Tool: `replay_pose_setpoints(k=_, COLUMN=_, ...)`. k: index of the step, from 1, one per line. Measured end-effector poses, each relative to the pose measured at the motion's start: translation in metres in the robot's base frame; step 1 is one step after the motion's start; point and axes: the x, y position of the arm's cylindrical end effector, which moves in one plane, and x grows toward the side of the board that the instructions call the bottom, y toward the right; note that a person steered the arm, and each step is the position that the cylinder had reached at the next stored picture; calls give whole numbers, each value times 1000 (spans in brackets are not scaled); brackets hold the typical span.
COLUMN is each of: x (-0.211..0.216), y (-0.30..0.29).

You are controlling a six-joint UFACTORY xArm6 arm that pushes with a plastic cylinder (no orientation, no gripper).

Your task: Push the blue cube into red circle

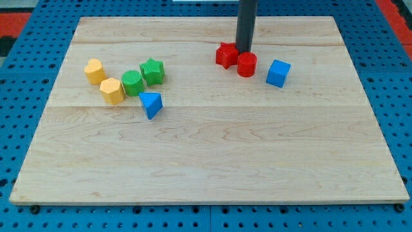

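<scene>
Leftmost on the pale wooden board (206, 161), well to the view's left of the red circle (246, 65), sits a loose cluster: a yellow heart-like block (95, 71), a yellow hexagonal block (112, 91) just below and to its right, a ribbed green cylinder (132, 83) touching that, and a green star (152, 71) against the cylinder's upper right. A blue triangular block (151, 105) lies just under the green pair. All look like matte printed plastic with faint ridged sides; none of them bears on the task, and they lie far enough off to stay out of the way.

Closer in, a red star-shaped block (226, 55) touches the red circle's left side. My tip (244, 51) stands right behind the two, at the seam between them, touching or almost touching; I have no gripper, only the dark rod, so nothing is held.

Right of the red circle, a small gap away and slightly lower in the view, rests the blue cube (278, 73), turned a little so a corner faces forward. I judge the push not yet begun: my tip is on the wrong side, and would need to come round to the cube's right face to drive it leftward.
</scene>
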Motion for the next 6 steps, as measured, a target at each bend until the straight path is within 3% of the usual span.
replay_pose_setpoints(k=1, x=9, y=21)
replay_pose_setpoints(k=2, x=2, y=92)
replay_pose_setpoints(k=3, x=36, y=116)
replay_pose_setpoints(k=4, x=51, y=69)
replay_pose_setpoints(k=5, x=27, y=-5)
replay_pose_setpoints(k=6, x=26, y=39)
